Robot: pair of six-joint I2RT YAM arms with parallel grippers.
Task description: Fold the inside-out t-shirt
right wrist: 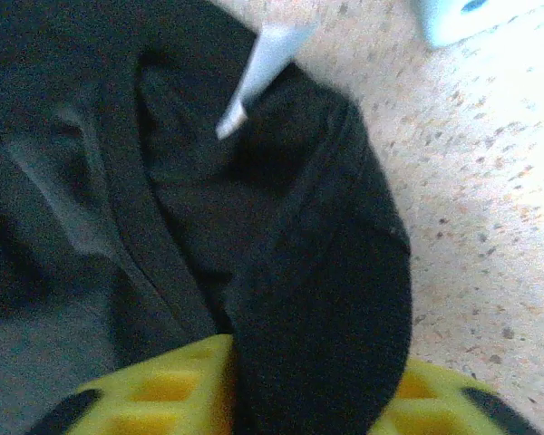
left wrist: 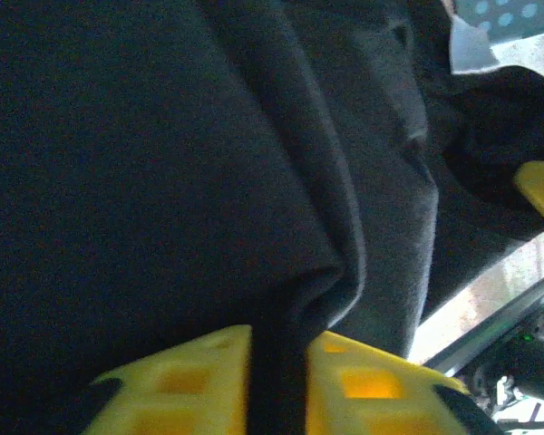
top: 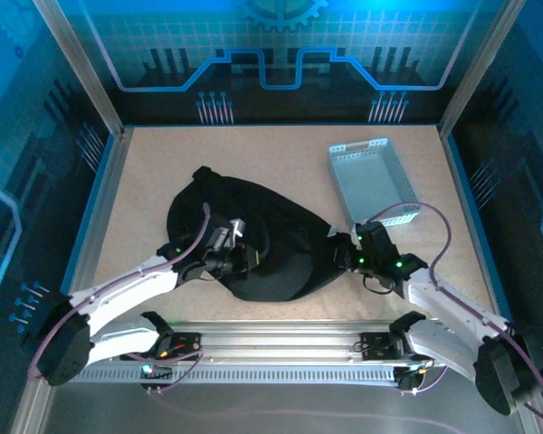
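Nearest you, well to the left of the grey tray (top: 341, 181) and closer to the arm bases than it is, your left arm (top: 127, 289) reaches onto the near edge of the inside-out t-shirt (top: 281, 226). In the left wrist view its yellow fingers (left wrist: 190, 381) stand close together, but the left jaws are slightly open and opening above the black cloth (left wrist: 163, 181). Just on the near side of the tray's near end, your right arm (top: 443, 303) meets the shirt's right tip. There the right jaws stand wider, open around a thick bunched roll of fabric (right wrist: 299, 272) that fills the space between the fingers (right wrist: 163, 390). The shirt itself lies crumpled on the table (top: 163, 163), left of the tray and slightly nearer, its right tip close to the tray's near corner. A small white label (right wrist: 267, 63) sticks up from the cloth on the tray side, and the tray's pale corner (right wrist: 462, 18) shows beyond it.
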